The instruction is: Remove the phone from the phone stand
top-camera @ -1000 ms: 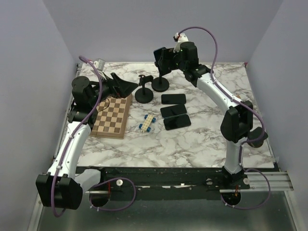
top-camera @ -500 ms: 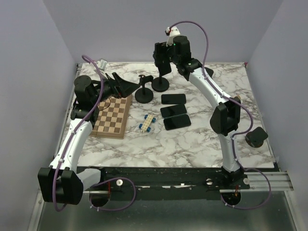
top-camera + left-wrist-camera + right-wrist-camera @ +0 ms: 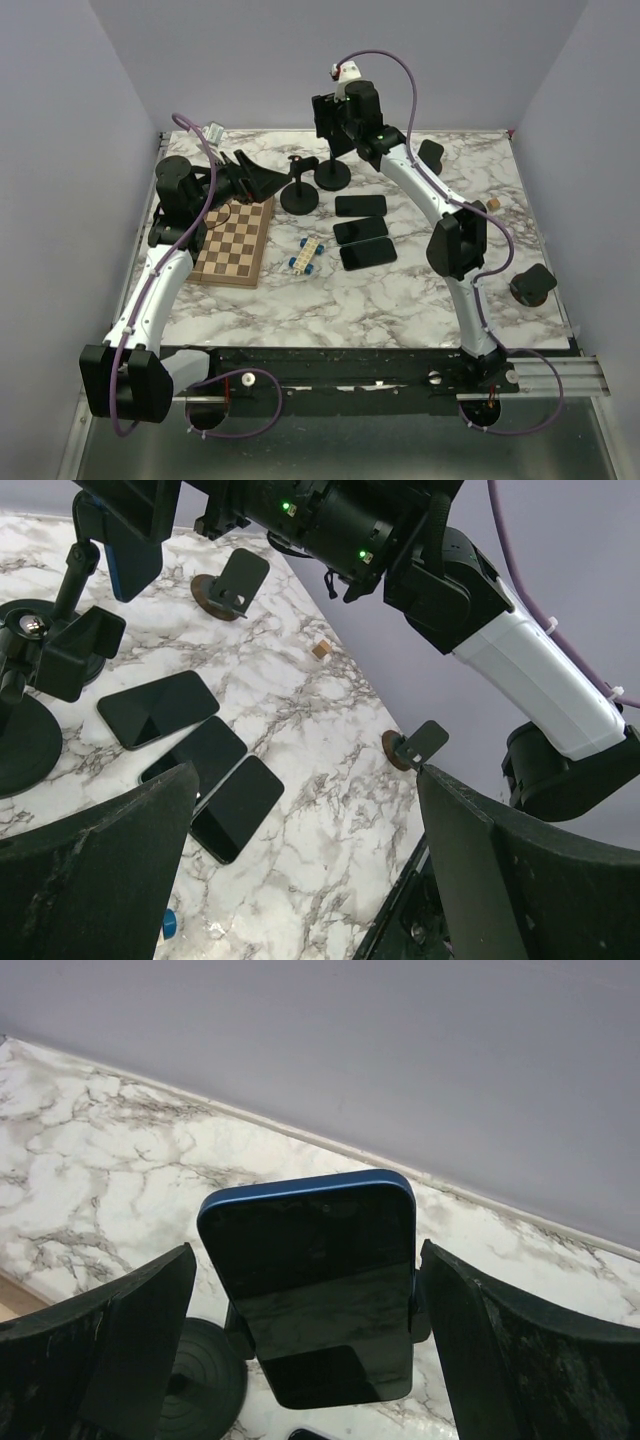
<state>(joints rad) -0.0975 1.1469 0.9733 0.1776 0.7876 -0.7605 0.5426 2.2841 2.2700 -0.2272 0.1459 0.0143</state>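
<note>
Right pincer (image 3: 305, 1250) swung left, facing phone (image 3: 310, 1310), second stand (image 3: 299, 197) beside

Pose: right arm (image 3: 432, 190) stretched high and far forward from its base, elbow raised, wrist about level. The right gripper (image 3: 330, 122) has its 2 fingers spread wide. The left arm (image 3: 150, 290) is bent, forearm angled inward. The left gripper (image 3: 262, 185) is spread wide and empty.
</note>
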